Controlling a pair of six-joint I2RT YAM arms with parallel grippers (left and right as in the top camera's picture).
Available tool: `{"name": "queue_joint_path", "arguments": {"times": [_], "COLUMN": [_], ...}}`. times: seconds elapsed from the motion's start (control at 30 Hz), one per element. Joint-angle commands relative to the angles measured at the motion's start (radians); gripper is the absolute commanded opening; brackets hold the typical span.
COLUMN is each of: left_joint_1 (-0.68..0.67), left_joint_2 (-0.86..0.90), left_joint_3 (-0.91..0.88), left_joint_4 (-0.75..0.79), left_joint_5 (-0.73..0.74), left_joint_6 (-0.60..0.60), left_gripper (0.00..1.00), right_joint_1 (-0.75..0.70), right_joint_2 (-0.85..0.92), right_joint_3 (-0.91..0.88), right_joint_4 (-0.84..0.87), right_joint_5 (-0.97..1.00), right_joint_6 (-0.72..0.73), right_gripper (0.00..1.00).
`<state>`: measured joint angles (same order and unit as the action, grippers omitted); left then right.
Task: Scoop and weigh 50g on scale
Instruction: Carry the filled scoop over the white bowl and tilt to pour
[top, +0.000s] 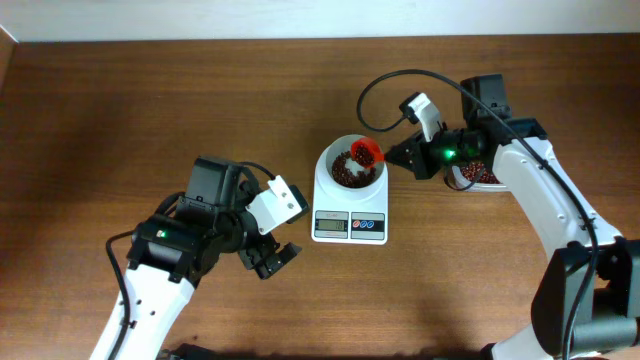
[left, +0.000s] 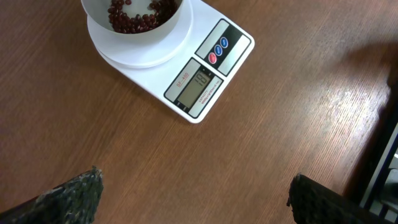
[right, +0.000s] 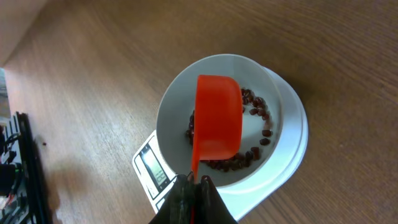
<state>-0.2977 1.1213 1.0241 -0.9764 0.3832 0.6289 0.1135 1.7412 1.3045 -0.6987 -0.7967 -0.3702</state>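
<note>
Remote inspection, both arms in view.

**Clearance.** The scale (top: 349, 205) stands on the wooden table (top: 120, 110), well apart from the table's far edge. There is bare wood on the scale's left and on its display side. To its right the right arm crowds the space, and a black cable (top: 372, 88) loops over the wood beyond the scale. A tub (top: 478, 176) of more beans sits right of the scale, mostly hidden by that arm.

**Left gripper** (top: 275, 260). It hangs off the scale's near-left corner, apart from it. The fingers (left: 71, 198) are spread fully wide and hold nothing.

**Right gripper** (top: 392, 157). It is just beside the scale's right side. The fingers (right: 186, 198) are pinched tight on the thin handle of a red scoop (right: 217, 118).

**Markings.** The grey display (left: 199, 84) has small print beside it that I cannot read reliably, and I cannot make out its digits. Beside the display are one red and two blue buttons (left: 217, 50).

**Orientation.** The scale's long axis runs from the bowl (top: 325, 160) at the far end to the display at the near end. The scoop's long axis runs crosswise to that. Its handle points right and its cup sits over the bowl.

**Task item.** The beans (left: 134, 18) lie loose inside the bowl on the scale. Some are in the scoop.
</note>
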Motion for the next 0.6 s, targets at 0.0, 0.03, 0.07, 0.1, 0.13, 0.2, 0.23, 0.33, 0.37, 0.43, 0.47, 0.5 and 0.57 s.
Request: {"name": "queue_joint_path", "arguments": {"times": [0.0,0.03,0.07,0.1,0.13,0.2,0.23,0.33,0.37,0.43,0.47,0.5,0.57], "left_joint_1": [0.006,0.006,0.006,0.006,0.006,0.006,0.006,0.006,0.006,0.006,0.006,0.006,0.006], "left_joint_2": [-0.004,-0.004,-0.004,-0.004,-0.004,-0.004,-0.004,-0.004,-0.004,-0.004,-0.004,-0.004,-0.004], "left_joint_3": [0.013,0.013,0.013,0.013,0.013,0.013,0.013,0.013,0.013,0.013,0.013,0.013,0.014], "left_joint_4": [0.002,0.002,0.002,0.002,0.002,0.002,0.002,0.002,0.002,0.002,0.002,0.002,0.002], "left_joint_5": [0.013,0.013,0.014,0.013,0.014,0.013,0.013,0.014,0.014,0.014,0.014,0.013,0.013], "left_joint_6": [0.012,0.012,0.012,0.012,0.012,0.012,0.012,0.012,0.012,0.012,0.012,0.012,0.012], "left_gripper": [0.99,0.99,0.99,0.99,0.99,0.99,0.99,0.99,0.99,0.99,0.99,0.99,0.99], "right_joint_1": [0.012,0.011,0.011,0.012,0.012,0.012,0.012,0.011,0.012,0.011,0.012,0.012,0.012], "right_joint_2": [0.01,0.01,0.01,0.01,0.01,0.01,0.01,0.01,0.011,0.012,0.012,0.012,0.012], "right_joint_3": [0.003,0.003,0.003,0.003,0.003,0.003,0.003,0.003,0.003,0.003,0.003,0.003,0.003], "right_joint_4": [0.015,0.023,0.035,0.034,0.03,0.053,0.041,0.04,0.05,0.04,0.033,0.018,0.035], "right_joint_5": [-0.033,-0.032,-0.001,-0.038,-0.112,-0.01,-0.064,-0.025,0.054,-0.015,-0.007,-0.067,0.008], "right_joint_6": [-0.016,-0.015,0.001,0.016,-0.045,0.022,-0.037,0.003,0.075,0.011,0.055,-0.018,0.06], "right_gripper": [0.04,0.04,0.04,0.04,0.04,0.04,0.04,0.04,0.04,0.04,0.04,0.04,0.04]}}
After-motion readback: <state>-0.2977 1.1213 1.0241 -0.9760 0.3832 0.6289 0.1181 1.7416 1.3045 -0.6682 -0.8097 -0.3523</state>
